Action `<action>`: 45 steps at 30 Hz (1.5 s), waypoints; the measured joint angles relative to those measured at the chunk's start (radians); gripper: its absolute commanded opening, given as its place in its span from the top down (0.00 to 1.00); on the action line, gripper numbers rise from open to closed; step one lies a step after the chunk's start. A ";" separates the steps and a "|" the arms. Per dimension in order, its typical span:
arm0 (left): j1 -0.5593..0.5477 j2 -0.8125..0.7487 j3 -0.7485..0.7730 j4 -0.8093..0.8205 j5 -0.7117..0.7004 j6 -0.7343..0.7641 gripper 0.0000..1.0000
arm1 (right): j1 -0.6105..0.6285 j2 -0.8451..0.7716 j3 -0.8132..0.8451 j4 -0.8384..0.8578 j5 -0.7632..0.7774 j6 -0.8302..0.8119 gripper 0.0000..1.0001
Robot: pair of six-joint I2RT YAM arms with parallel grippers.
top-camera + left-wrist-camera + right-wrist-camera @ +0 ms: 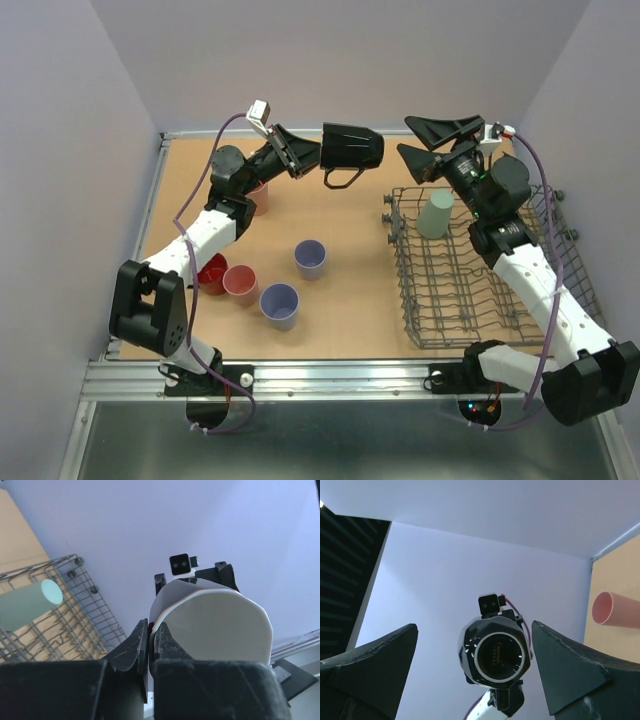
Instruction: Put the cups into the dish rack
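One dish rack (405,270) stands at right, holding one sage-green cup (435,215). The left gripper (312,152) clamps one dark mug (352,148) aloft; the right gripper (405,135) gapes empty. On the table (350,300): two lavender cups (280,303) (310,257), two pink cups (240,283) (258,195), one red mug (210,272).

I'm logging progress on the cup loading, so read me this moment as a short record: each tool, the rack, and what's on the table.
left tool: shut on dark mug, held sideways in the air
right tool: open, empty, facing the mug's base
dish rack: one sage-green cup inside
table: near lavender cup, far lavender cup, pink cup, red mug; second pink cup partly behind left arm
cups left to load: six
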 measured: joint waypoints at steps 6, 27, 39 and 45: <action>-0.014 0.004 -0.022 0.169 -0.009 -0.098 1.00 | 0.104 0.052 0.000 0.021 0.032 0.005 0.00; -0.026 0.005 -0.131 0.278 -0.105 -0.169 1.00 | 0.213 0.146 -0.009 0.257 0.114 0.083 0.00; -0.033 -0.031 -0.130 0.075 -0.180 -0.084 1.00 | 0.245 0.214 0.026 0.182 0.127 -0.002 0.00; -0.038 -0.056 -0.130 -0.033 -0.209 -0.043 1.00 | 0.273 0.229 0.042 0.117 0.146 -0.051 0.00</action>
